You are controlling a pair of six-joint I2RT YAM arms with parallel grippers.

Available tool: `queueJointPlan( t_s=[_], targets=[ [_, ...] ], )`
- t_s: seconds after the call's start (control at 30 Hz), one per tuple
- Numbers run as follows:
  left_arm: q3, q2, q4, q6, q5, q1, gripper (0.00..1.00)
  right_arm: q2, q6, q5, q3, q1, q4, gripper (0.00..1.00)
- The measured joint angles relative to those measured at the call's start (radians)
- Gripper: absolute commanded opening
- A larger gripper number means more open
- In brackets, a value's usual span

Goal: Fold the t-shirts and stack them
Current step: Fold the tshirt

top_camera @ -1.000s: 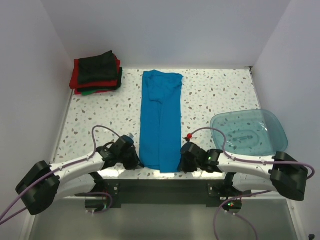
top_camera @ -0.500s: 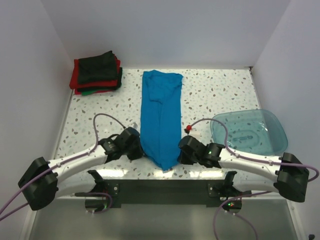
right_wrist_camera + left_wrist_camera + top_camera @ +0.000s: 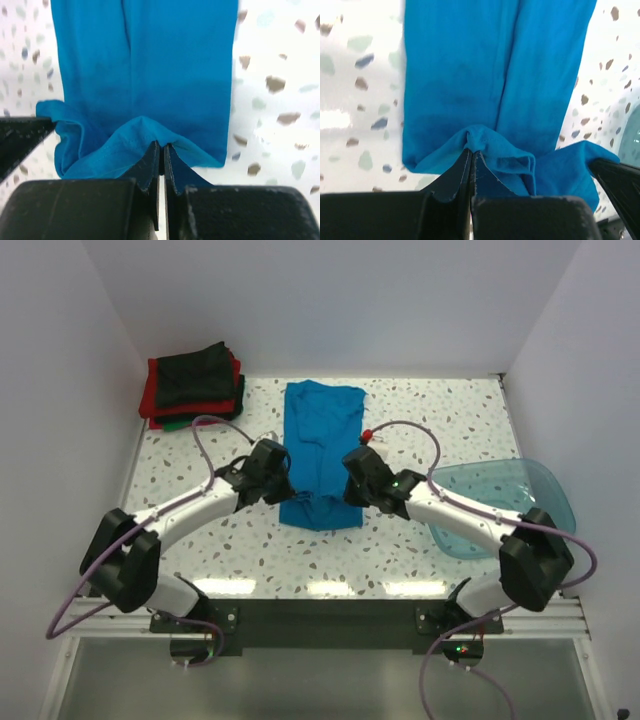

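Blue t-shirt [image 3: 322, 435]: plain bright blue, no print. Folded t-shirts [image 3: 195, 383]: dark green to black on top, red beneath, with a green edge at the bottom. Table [image 3: 430, 420]: white, with grey, brown and green speckles. Plastic tub [image 3: 530, 485]: translucent blue-green. Left hand [image 3: 283, 483] and right hand [image 3: 348, 480]: black. Arms [image 3: 190, 510]: white. Cables [image 3: 404, 423]: purple.

top: high, behind, looking down on whole table [image 3: 420, 430] | wrists: close, angled down | shared: blue t-shirt [image 3: 322, 430]

Legible text, labels, brands, numbers, signs: none. No readable marking appears on any cloth, tub, arm or surface in any view.
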State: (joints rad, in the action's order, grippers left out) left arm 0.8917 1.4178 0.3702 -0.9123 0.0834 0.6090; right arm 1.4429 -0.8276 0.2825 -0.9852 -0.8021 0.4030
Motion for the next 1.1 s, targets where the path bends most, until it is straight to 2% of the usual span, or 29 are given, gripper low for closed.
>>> queueJointPlan(
  t_s=[0.2, 0.43, 0.7, 1.0, 1.03, 1.1],
  targets=[
    [0.185, 0.157, -0.012, 0.045, 0.026, -0.046, 0.0, 0.148, 0.028, 0.041, -0.14, 0.095, -0.014, 0.0],
    [0.303, 0.273, -0.019, 0.087, 0.035, -0.14, 0.0, 0.325, 0.08, 0.039, -0.319, 0.175, -0.016, 0.0],
    [0.369, 0.42, -0.051, 0.123, 0.018, -0.19, 0.0, 0.457, 0.115, 0.037, -0.426, 0.222, -0.013, 0.0],
    [0.445, 0.491, -0.071, 0.157, 0.018, -0.191, 0.0, 0.56, 0.122, 0.042, -0.513, 0.25, 0.0, 0.0],
    [0.46, 0.5, -0.069, 0.158, 0.018, -0.191, 0.0, 0.568, 0.121, 0.042, -0.521, 0.255, 0.002, 0.01],
    [0.484, 0.517, -0.069, 0.159, 0.018, -0.192, 0.1, 0.58, 0.117, 0.042, -0.532, 0.263, 0.005, 0.16]
  ],
)
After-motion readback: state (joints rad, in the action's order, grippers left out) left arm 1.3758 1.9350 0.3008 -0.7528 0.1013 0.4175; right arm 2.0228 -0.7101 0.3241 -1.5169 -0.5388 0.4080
